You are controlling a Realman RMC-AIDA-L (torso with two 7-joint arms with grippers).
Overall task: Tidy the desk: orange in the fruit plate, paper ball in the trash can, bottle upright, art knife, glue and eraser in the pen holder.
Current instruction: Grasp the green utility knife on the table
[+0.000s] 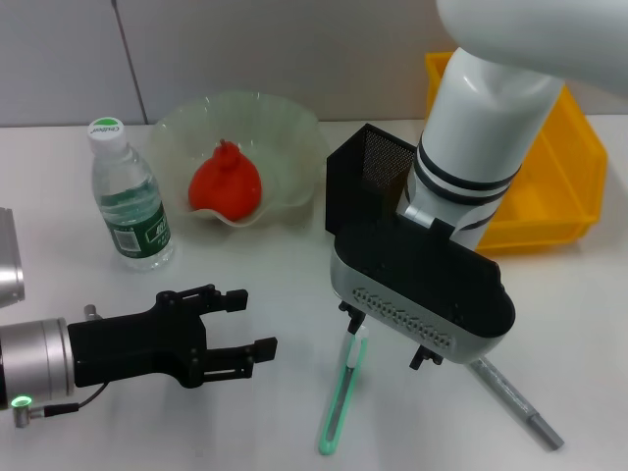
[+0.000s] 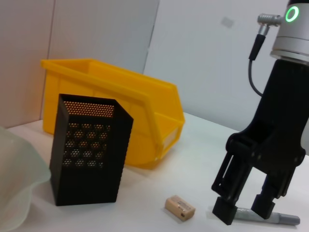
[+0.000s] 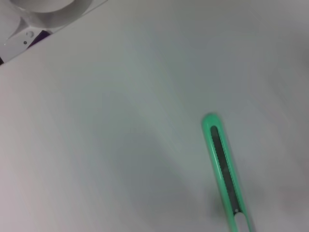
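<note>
The right hand (image 2: 246, 210) hangs released low over the counter (image 1: 275, 285) just in front of the pen holder (image 1: 365, 172), jaws near the green art knife (image 1: 339, 397); the grey pen lies beside it. The left hand (image 1: 240, 334) idles released.

Bottle (image 1: 130, 196) label and cap print too small to read, no other text

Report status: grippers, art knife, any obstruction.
Right gripper open, low over desk. Left gripper open, idle. Art knife flat on desk. Grey pen lies beside it.
</note>
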